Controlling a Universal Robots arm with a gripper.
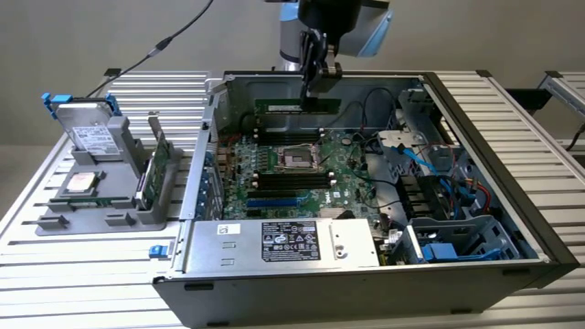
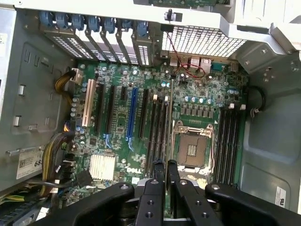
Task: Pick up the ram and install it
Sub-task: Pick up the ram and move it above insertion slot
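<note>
Shows the gripper (image 1: 316, 98) clamped on the ram (image 1: 279, 105), held level and edge-down above the motherboard (image 1: 265, 199) inside the open computer case (image 1: 498, 137), near its rear wall, over the processor socket (image 1: 297, 159) area.

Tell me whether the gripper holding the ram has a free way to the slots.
Probably yes: the gripper, shut on the ram, hangs over the open case, with no cable across the empty slots.
</note>
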